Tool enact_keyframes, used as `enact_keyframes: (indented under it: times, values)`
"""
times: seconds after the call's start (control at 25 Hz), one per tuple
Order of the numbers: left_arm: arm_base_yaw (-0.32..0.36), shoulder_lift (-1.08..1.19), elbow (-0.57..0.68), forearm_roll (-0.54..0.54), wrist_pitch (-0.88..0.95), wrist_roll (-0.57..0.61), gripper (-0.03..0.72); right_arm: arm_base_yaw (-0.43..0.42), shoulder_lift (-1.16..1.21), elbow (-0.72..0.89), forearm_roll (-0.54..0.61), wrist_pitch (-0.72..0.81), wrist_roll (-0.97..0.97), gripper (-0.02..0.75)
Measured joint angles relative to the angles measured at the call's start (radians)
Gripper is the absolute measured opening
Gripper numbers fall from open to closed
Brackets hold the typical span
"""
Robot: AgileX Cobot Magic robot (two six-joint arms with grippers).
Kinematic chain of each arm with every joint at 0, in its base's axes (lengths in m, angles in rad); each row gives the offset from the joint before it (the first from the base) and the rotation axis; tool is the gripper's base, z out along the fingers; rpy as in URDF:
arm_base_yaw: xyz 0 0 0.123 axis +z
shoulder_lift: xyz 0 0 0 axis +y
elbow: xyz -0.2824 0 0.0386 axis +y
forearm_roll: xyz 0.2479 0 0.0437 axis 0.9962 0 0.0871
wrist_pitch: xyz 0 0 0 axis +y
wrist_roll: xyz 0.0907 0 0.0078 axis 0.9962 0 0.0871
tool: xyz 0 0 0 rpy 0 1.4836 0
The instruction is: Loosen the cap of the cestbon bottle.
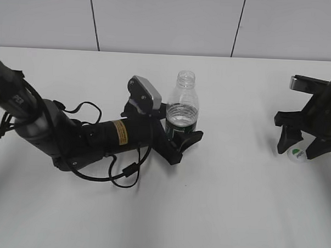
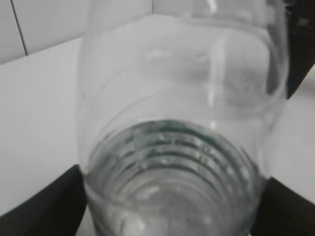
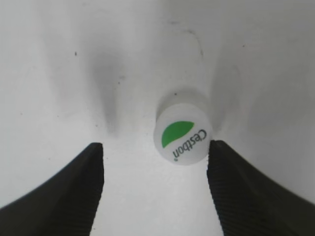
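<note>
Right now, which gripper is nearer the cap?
Right. The right gripper is open around the cap on the table; the left gripper holds the bottle far off.

Bright, even light overhead, soft grey shadows spreading under both arms on the white table (image 1: 216,214); up close the cestbon bottle (image 2: 182,123) is blurred and glare-streaked between the left claw's fingers; the cap (image 3: 183,133) reads sharp, faint shadow behind it

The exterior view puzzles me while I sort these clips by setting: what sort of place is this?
Probably a lab or robot test bench, not a home. A bare white table stands against plain white wall panels, holding only two robot arms, an uncapped water bottle and its cap.
</note>
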Motion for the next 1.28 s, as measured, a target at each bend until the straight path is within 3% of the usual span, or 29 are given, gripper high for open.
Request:
enact_keyframes:
  times: [0.44, 0.8, 1.08, 1.28]
  values:
    - [0.0, -0.208, 0.022, -0.001, 0.033, 0.0, 0.559, 0.0, -0.007, 0.0, 0.013, 0.071, -0.002, 0.507]
    - [0.0, -0.389, 0.023, -0.009, 0.166, -0.034, 0.559, 0.0, -0.126, -0.047, 0.018, 0.181, -0.002, 0.507]
    - [0.003, -0.61, 0.015, -0.058, 0.387, -0.038, 0.559, 0.0, -0.241, -0.14, 0.018, 0.281, -0.002, 0.507]
    - [0.003, -0.766, -0.071, -0.082, 0.739, -0.038, 0.559, 0.0, -0.288, -0.196, 0.02, 0.363, -0.002, 0.507]
